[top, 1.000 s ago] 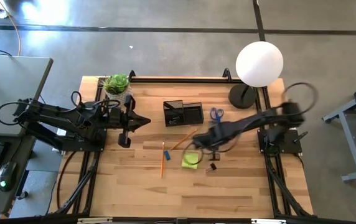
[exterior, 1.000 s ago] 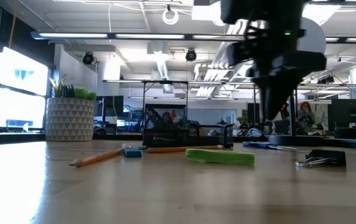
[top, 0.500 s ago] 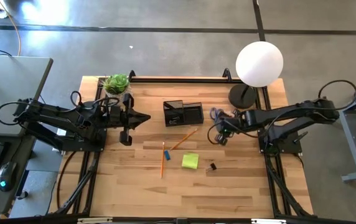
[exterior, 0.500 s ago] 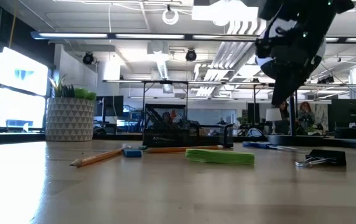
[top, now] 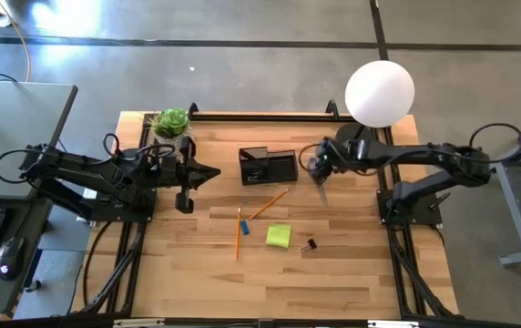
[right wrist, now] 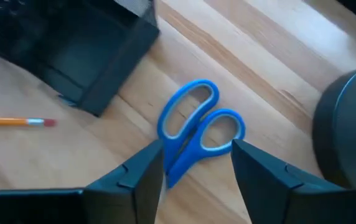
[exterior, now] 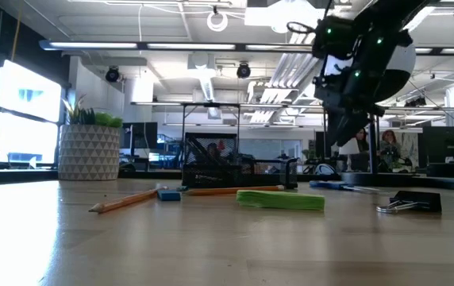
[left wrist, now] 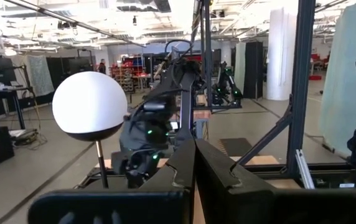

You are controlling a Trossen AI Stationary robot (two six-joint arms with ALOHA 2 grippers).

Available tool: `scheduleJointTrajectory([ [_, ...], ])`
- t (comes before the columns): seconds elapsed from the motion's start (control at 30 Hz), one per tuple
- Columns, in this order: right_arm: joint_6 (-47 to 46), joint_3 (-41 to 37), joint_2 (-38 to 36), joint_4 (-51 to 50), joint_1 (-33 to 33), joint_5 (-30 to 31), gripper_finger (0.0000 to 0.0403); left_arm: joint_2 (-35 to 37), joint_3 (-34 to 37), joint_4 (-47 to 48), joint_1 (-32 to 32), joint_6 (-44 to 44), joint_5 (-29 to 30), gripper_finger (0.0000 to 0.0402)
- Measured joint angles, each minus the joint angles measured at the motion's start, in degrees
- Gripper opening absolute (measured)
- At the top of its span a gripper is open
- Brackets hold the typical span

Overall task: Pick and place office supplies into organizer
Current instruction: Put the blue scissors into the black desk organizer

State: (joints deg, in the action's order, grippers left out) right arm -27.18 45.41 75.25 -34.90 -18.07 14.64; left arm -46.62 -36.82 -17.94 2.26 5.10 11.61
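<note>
Swung back from sticky pad, our right gripper (right wrist: 193, 165) hovers open astride blue-handled scissors (right wrist: 198, 134) beside organizer (top: 268, 166); grasp looks imminent. Left gripper (top: 184, 187) idle, fingers apparently closed.

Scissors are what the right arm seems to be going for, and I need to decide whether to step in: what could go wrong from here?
1. The blue-handled scissors lie flat on the table, and the right gripper hangs above them with open jaws straddling the handles; a shallow descent could pinch only a loop and let them swing.
2. The lamp base and the organizer flank the scissors closely, so a slightly off approach might bump either.
The left gripper waits apart.
</note>
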Motion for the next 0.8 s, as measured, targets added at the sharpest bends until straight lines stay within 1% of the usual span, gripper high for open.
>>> scheduleJointTrajectory([
  [0.1,1.81,0.0,2.44,-1.14,-2.79,-1.84,0.0165,0.01,0.0,0.05,0.0,0.57,0.01,0.0001],
  [0.2,2.63,0.0,4.75,-3.41,-3.89,-4.65,0.0151,0.01,0.0,0.09,0.0,0.66,0.01,0.0001],
  [0.33,1.86,0.0,6.68,-4.28,-3.05,-10.56,0.0137,0.01,0.0,0.11,0.0,0.66,0.01,0.0001],
  [0.43,0.04,0.0,7.29,-4.03,-0.9,-13.08,0.0132,0.01,0.0,0.11,0.0,0.69,0.01,0.0001],
  [0.6,-1.88,-0.6,7.35,-2.88,2.15,-12.36,0.0132,0.01,0.0,0.11,0.0,0.69,0.01,0.0001],
  [0.67,-2.56,-2.24,7.35,-2.36,2.52,-11.84,0.0135,0.01,0.0,0.11,0.0,0.68,0.01,0.0001],
  [0.8,-3.09,-6.86,7.35,2.14,2.46,-12.4,0.015,0.01,0.0,0.11,0.0,0.67,0.01,0.0001],
])
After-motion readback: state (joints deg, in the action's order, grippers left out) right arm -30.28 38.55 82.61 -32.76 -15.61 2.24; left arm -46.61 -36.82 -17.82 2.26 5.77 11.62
